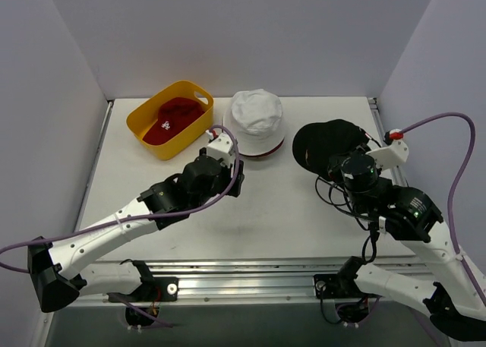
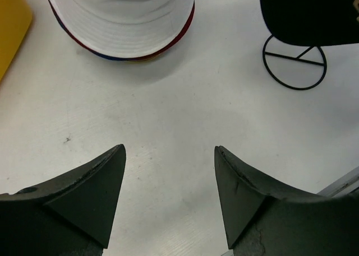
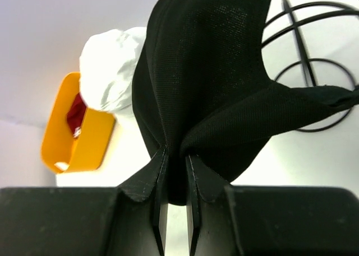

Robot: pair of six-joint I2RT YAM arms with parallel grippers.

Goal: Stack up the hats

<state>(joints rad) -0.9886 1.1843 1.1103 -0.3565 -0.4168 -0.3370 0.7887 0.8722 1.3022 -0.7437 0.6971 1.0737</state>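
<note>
A white bucket hat (image 1: 257, 118) sits at the back middle, with red and blue brims showing under it in the left wrist view (image 2: 120, 21). A red cap with white logo (image 1: 173, 119) lies in the yellow basket (image 1: 152, 138). My right gripper (image 3: 175, 154) is shut on a fold of the black cap (image 3: 207, 71), which it holds off the table at the right (image 1: 326, 143). My left gripper (image 2: 170, 155) is open and empty over bare table in front of the white hat (image 1: 228, 176).
A thin black wire frame (image 2: 294, 63) stands on the table under the black cap; its wires also show in the right wrist view (image 3: 314, 82). Grey walls close in three sides. A metal rail (image 1: 250, 275) runs along the near edge.
</note>
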